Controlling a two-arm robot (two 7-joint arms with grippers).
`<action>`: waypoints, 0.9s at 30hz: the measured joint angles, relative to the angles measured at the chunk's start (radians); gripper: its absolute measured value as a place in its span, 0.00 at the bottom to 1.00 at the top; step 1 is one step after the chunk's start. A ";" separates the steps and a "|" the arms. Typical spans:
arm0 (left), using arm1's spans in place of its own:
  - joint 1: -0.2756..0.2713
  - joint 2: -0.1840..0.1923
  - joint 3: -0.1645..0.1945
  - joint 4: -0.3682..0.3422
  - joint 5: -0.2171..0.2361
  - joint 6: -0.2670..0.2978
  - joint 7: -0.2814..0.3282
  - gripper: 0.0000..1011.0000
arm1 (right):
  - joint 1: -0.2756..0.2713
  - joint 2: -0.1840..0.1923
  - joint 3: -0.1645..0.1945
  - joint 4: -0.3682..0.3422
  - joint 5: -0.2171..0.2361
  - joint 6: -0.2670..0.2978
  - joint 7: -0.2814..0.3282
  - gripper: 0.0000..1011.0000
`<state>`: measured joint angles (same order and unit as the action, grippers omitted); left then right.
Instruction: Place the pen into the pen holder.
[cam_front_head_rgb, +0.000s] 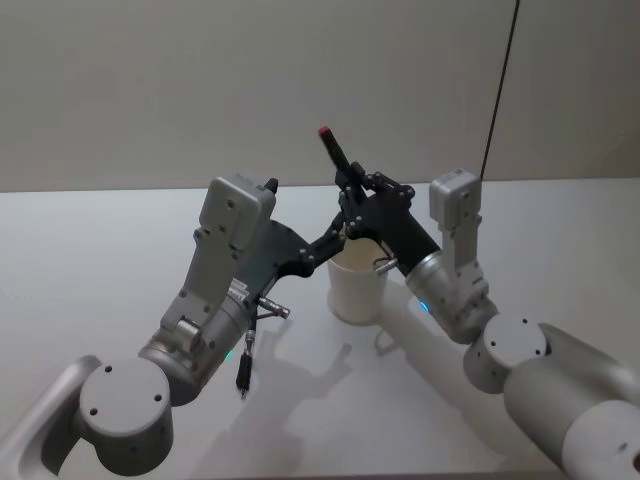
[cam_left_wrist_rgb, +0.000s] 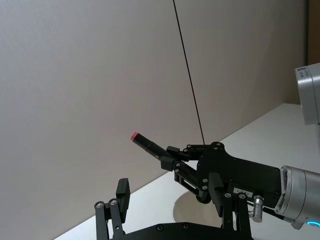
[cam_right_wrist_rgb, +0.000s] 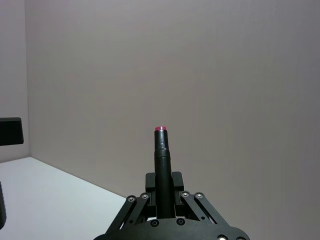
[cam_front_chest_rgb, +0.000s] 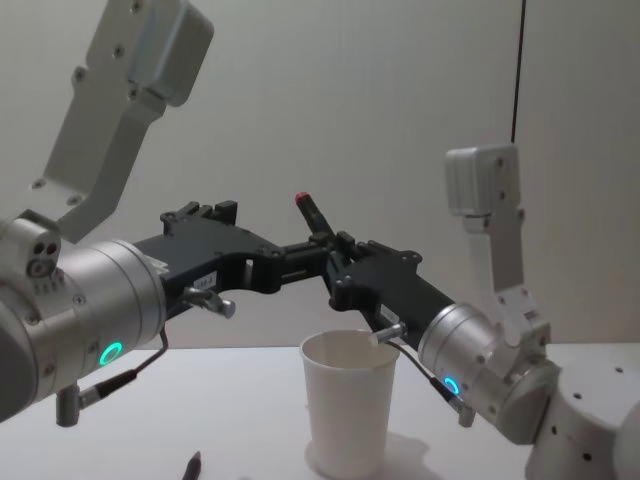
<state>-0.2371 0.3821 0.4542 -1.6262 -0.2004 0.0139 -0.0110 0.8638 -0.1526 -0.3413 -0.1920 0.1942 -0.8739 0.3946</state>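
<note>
Table (cam_front_head_rgb: 100, 240): right tool (cam_front_head_rgb: 348, 190) grips black red-capped pen (cam_front_head_rgb: 332, 150) above white pen holder (cam_front_head_rgb: 358, 290); left tool (cam_front_head_rgb: 330, 240) spread.

The pen holder (cam_front_head_rgb: 358, 292) was smooth matt white paper, the pen (cam_front_head_rgb: 333, 150) looked matt black plastic with a red tip, the right gripper (cam_front_head_rgb: 348, 188) was matt black with bright metal screws, and the table (cam_front_head_rgb: 120, 230) was smooth matt white

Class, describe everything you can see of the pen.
The pen is a slim black barrel with a red end, plastic-looking. The right pincer is shut on its lower part, holding it tilted, red end up, over the white cup. The left pincer stands open close by.
</note>
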 joint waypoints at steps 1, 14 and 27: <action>0.000 0.000 0.000 0.000 0.000 0.000 0.000 0.99 | 0.003 -0.001 -0.001 0.006 -0.002 -0.002 -0.002 0.18; 0.000 0.000 0.000 0.000 0.000 0.000 0.000 0.99 | 0.039 -0.014 -0.005 0.078 -0.028 -0.028 -0.026 0.18; 0.000 0.000 0.000 0.000 0.000 0.000 0.000 0.99 | 0.050 -0.015 0.002 0.100 -0.042 -0.037 -0.033 0.56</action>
<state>-0.2371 0.3821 0.4542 -1.6262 -0.2004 0.0139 -0.0110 0.9142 -0.1680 -0.3398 -0.0916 0.1526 -0.9113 0.3615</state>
